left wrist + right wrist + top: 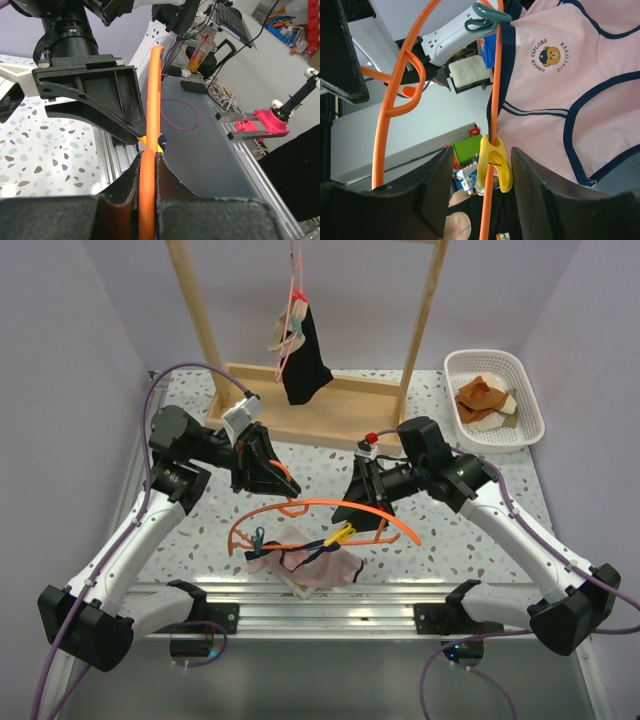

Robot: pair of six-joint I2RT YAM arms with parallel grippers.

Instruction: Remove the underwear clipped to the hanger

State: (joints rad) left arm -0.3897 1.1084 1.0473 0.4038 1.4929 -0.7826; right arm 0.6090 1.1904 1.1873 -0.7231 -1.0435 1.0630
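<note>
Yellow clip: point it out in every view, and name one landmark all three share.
Top external: the yellow clip is low centre, above the pink underwear.
Left wrist: a yellow sliver of it at centre, just beyond the left fingers.
Right wrist: the clip is bottom centre, between the right fingers.
Shared landmark: the orange hanger it grips.

The pale pink underwear (560,95) carries the words "DREAM", "EXPLORE" and "DISCO", the last one's ending unclear, curved around a small bear emblem (549,55).

Looks like a robot lab: speckled table (470,530) walled in by plain walls (60,340), metal rail (330,612), purple cables (190,367) hanging loose.
</note>
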